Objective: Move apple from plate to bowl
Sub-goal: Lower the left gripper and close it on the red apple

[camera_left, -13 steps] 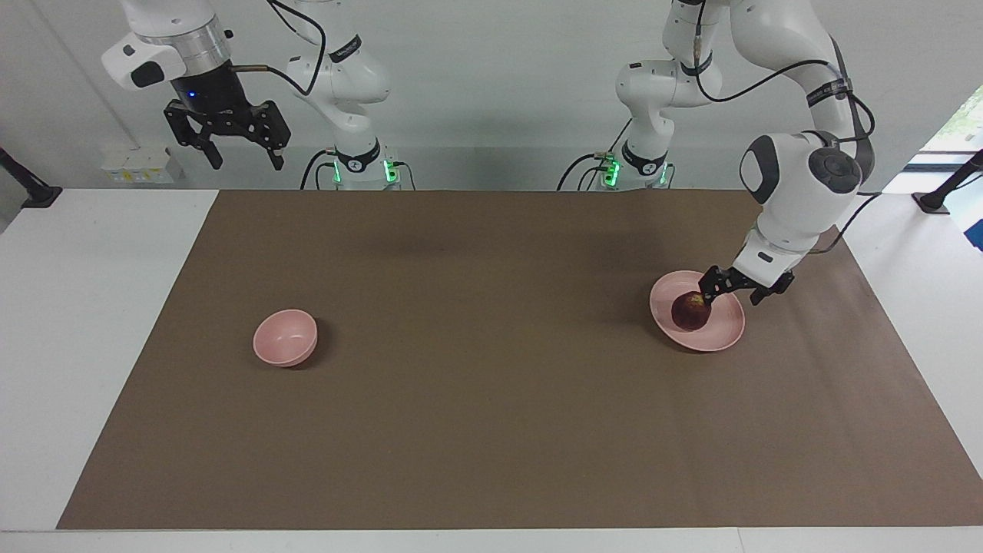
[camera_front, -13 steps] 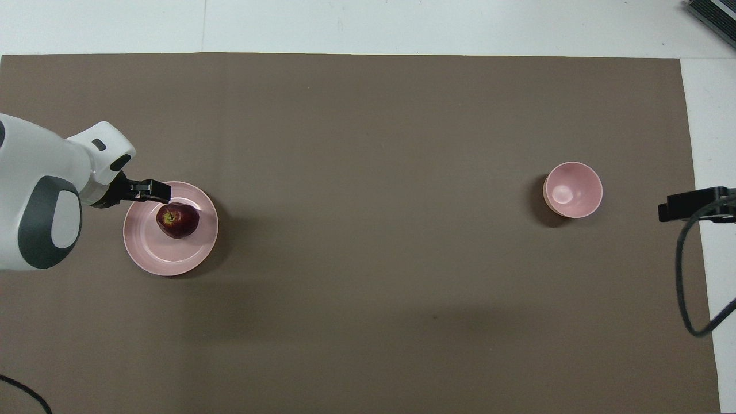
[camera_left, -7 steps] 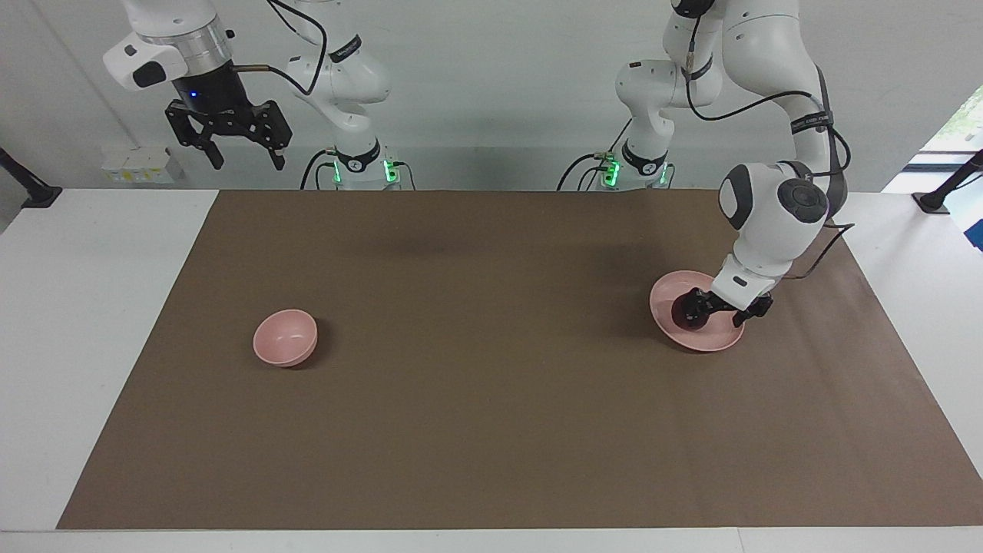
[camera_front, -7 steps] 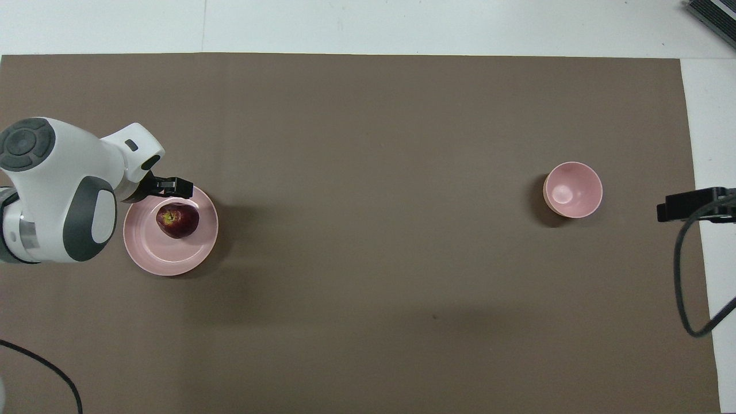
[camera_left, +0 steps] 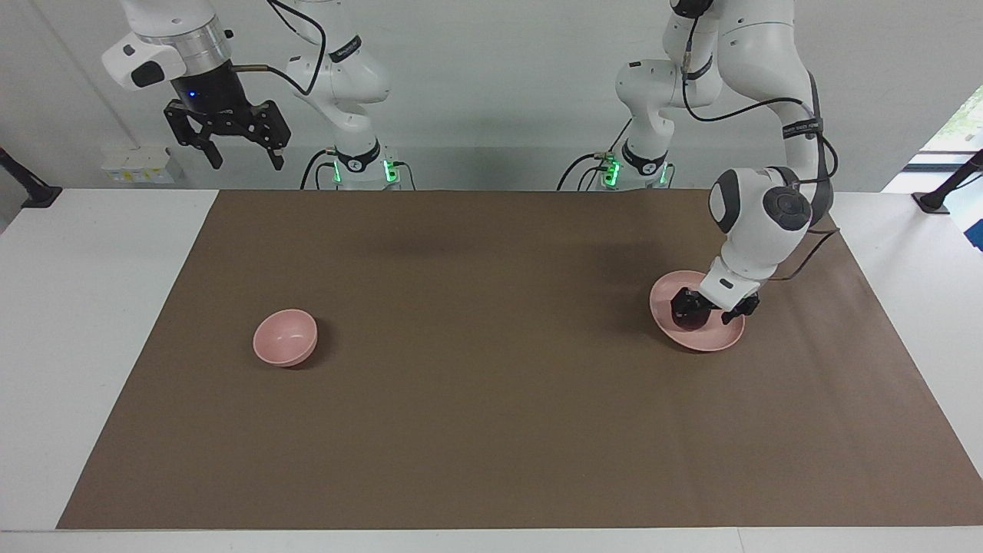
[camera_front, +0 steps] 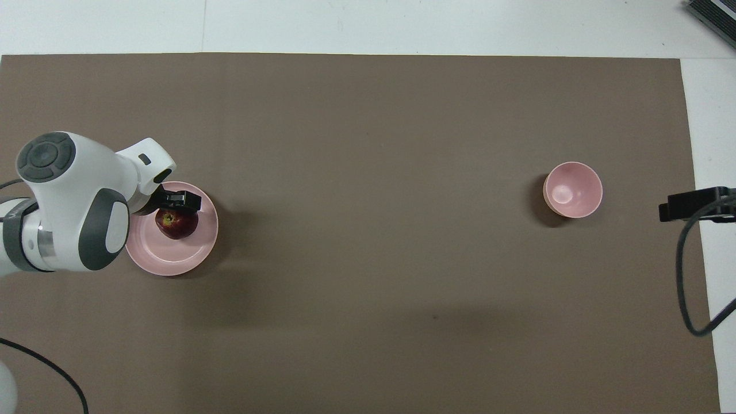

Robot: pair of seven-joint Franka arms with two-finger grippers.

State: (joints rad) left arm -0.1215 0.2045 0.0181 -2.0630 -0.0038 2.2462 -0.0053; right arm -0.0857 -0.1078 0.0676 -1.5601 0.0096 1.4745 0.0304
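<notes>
The dark red apple (camera_front: 177, 224) lies on the pale pink plate (camera_front: 172, 261) at the left arm's end of the mat. My left gripper (camera_left: 697, 307) is down at the apple (camera_left: 686, 317), open, with its fingers not yet on either side of the fruit; one black finger (camera_front: 184, 199) shows at the apple's edge farther from the robots. The plate (camera_left: 718, 336) rests flat on the mat. The small pink bowl (camera_left: 285, 336) stands toward the right arm's end, seen from above as bowl (camera_front: 572, 190). My right gripper (camera_left: 239, 157) waits high, open and holding nothing.
A brown mat (camera_left: 491, 399) covers most of the white table. Only the plate and bowl stand on it. A black cable (camera_front: 687, 276) hangs by the right gripper (camera_front: 693, 204) at the mat's edge.
The left arm has come down and moved in over the plate, bringing its open gripper closer to the apple. The right arm has not moved.
</notes>
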